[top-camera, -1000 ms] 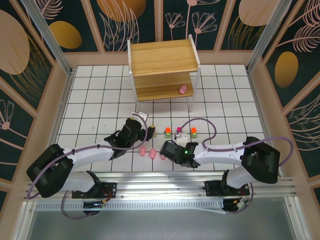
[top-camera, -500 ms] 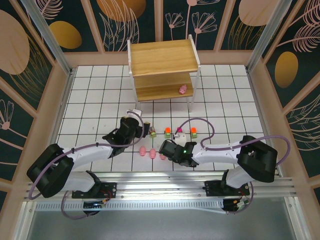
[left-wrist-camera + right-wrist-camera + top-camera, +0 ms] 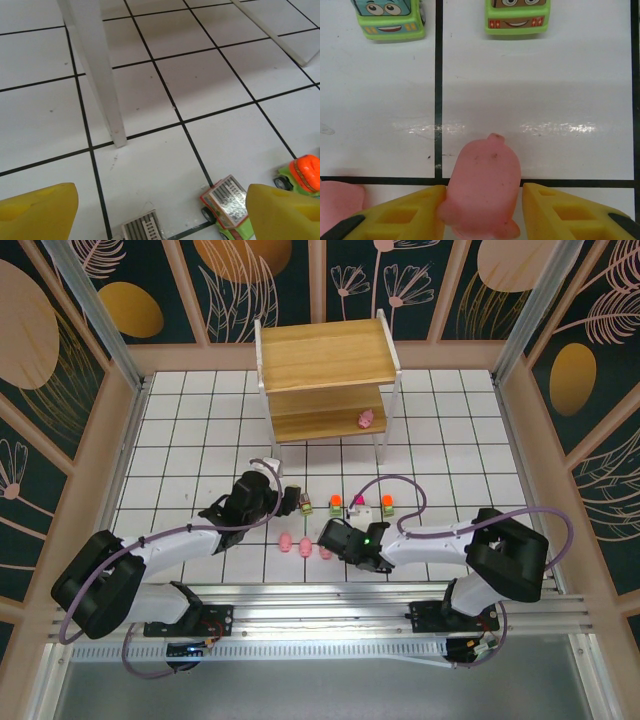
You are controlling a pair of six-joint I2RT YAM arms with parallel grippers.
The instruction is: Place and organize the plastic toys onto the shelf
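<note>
Right tool [image 3: 482, 212] closing around a pig [image 3: 482, 192] on the surface [image 3: 200, 420]; left tool [image 3: 160, 212] wide open and empty.
The shelf [image 3: 325, 350] stands at the far middle of the surface, with a shelf pig [image 3: 367, 419] on its lower board at the right. The left tool hovers low just before a shelf leg [image 3: 95, 75]; a grey-topped car [image 3: 227, 202] lies untouched between its fingers [image 3: 37, 210], nearer the right one. The right tool's fingers [image 3: 400, 217] are closing on both flanks of the pig, whose snout points back toward the robot. Two green cars [image 3: 390, 17] sit beyond it and another pig [image 3: 337, 202] just left.
</note>
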